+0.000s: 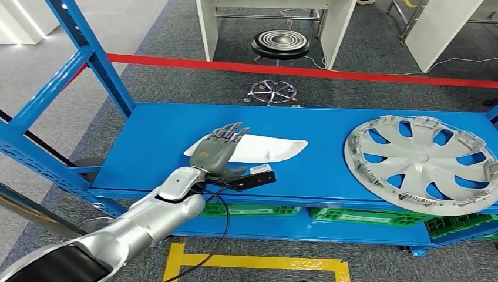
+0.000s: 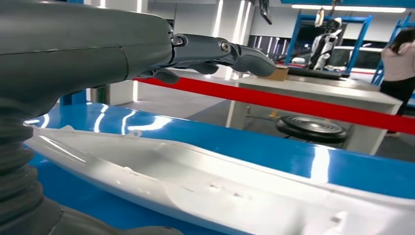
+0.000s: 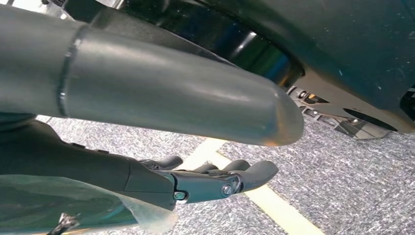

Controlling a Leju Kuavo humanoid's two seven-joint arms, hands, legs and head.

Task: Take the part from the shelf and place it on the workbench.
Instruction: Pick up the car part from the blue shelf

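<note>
Yellow floor tape (image 1: 258,261) marks a box outline on the grey carpet nearest the robot, in front of the blue shelf (image 1: 147,170). Green crates (image 1: 364,215) sit on the lower level under the shelf's front lip. The left arm reaches up over that front edge, a black cable looping beside it. The left hand (image 1: 218,150) hovers over the near end of the white part (image 1: 267,148), fingers stretched forward and apart, thumb out to the side, gripping nothing. In the left wrist view the part (image 2: 205,181) runs long and shallow beneath the hand (image 2: 73,54), with a gap between the fingers (image 2: 244,55) and its surface.

The part lies flat near the middle of the shelf deck, slightly angled, with bare blue deck on its left up to the diagonal upright. On its right there is a stretch of bare deck before the silver wheel cover (image 1: 426,161), which lies face down well apart from the part and runs to the shelf's right end.

The right hand (image 3: 205,181) hangs low over the carpet and a yellow line, fingers loosely extended, holding nothing.

Beyond the shelf's back edge a red line (image 1: 305,70) crosses the floor, then a black stool (image 1: 281,44) on a chrome base between white table legs.
</note>
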